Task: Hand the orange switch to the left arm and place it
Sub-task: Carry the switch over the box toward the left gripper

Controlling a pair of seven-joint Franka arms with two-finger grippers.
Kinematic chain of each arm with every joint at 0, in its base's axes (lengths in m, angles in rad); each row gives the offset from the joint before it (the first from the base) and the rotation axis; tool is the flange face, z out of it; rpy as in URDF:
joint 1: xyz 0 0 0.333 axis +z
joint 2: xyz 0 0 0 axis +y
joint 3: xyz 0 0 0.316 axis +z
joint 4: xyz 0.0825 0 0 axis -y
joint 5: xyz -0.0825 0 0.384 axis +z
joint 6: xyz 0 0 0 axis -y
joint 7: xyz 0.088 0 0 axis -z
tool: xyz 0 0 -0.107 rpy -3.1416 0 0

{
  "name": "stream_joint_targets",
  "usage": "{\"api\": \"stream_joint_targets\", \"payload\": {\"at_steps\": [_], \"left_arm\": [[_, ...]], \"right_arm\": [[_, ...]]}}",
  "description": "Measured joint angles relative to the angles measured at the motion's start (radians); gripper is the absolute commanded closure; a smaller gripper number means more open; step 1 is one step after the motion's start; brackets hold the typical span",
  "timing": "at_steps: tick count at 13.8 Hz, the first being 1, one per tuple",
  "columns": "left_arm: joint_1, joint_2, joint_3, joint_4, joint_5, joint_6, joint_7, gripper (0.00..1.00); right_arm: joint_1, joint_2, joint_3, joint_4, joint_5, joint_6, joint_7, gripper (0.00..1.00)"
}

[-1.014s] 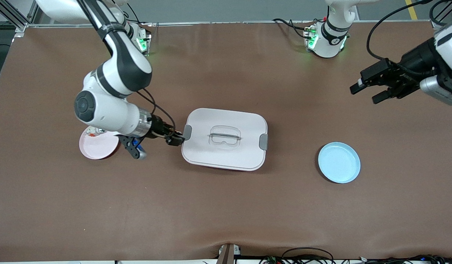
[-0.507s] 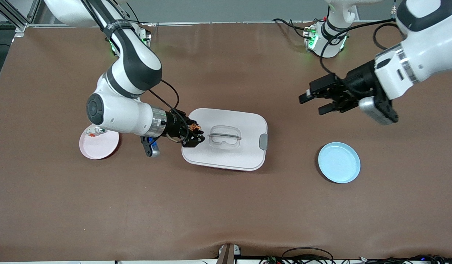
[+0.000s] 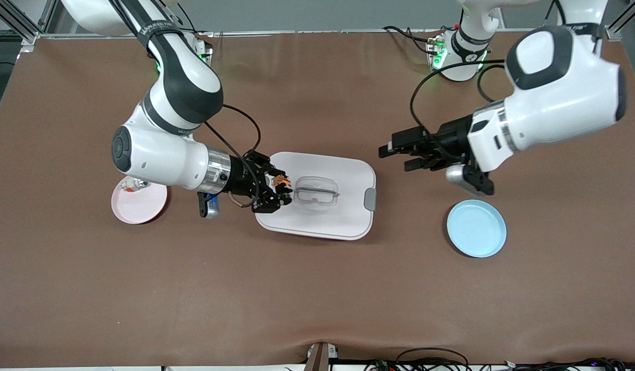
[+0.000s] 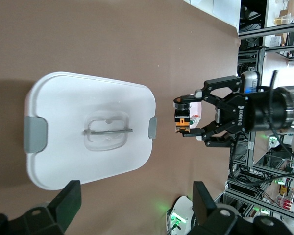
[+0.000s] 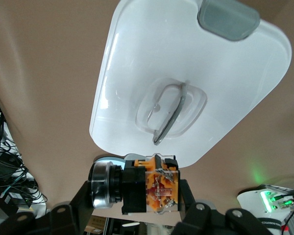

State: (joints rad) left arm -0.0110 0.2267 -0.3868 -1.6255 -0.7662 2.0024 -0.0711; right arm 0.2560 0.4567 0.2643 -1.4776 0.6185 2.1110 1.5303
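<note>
The right pincer (image 3: 278,191) has moved from beside the pink plate (image 3: 138,204) to over the edge of the box (image 3: 317,196), at the end toward the right arm. It is shut tight on the orange switch (image 3: 282,181), so the switch is up in the air above the box lid and not touching it. The left pincer (image 3: 400,157) has swung in from the end of the tabletop (image 3: 317,288). It now hangs over the bare brown top just past the other end of the box, with its fingers spread wide and nothing in them. The two pincers point at each other, so the hand-over looks close. The blue plate (image 3: 476,228) sits empty, likely waiting for the switch. The tabletop is a plain brown mat. Metal racks and cables stand around it.
</note>
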Motion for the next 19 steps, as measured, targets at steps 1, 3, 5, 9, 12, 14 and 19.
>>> {"api": "stream_joint_targets", "payload": {"at_steps": [1,3,5,9,12,14,19], "left_arm": [[-0.020,0.019,-0.001,0.000,0.000,0.023,0.000,0.00],[-0.063,0.052,-0.002,0.000,0.000,0.086,0.000,0.00],[-0.094,0.081,-0.002,0.000,-0.001,0.148,-0.004,0.00],[-0.137,0.145,-0.003,0.005,-0.001,0.226,-0.004,0.00],[-0.178,0.165,-0.004,0.011,-0.001,0.284,-0.005,0.00],[-0.198,0.173,-0.004,0.013,-0.001,0.307,-0.007,0.00],[-0.209,0.209,-0.004,0.022,-0.001,0.339,-0.007,0.00]], "right_arm": [[0.010,0.002,0.000,0.001,0.003,0.012,0.019,1.00],[0.024,0.008,0.000,0.011,0.004,0.023,0.060,1.00],[0.036,0.018,0.000,0.033,0.005,0.029,0.098,1.00],[0.068,0.045,0.001,0.067,0.006,0.083,0.178,1.00],[0.099,0.079,0.001,0.107,0.006,0.117,0.227,1.00],[0.115,0.105,0.001,0.144,0.006,0.122,0.246,1.00],[0.118,0.135,-0.004,0.172,0.005,0.123,0.250,1.00]]}}
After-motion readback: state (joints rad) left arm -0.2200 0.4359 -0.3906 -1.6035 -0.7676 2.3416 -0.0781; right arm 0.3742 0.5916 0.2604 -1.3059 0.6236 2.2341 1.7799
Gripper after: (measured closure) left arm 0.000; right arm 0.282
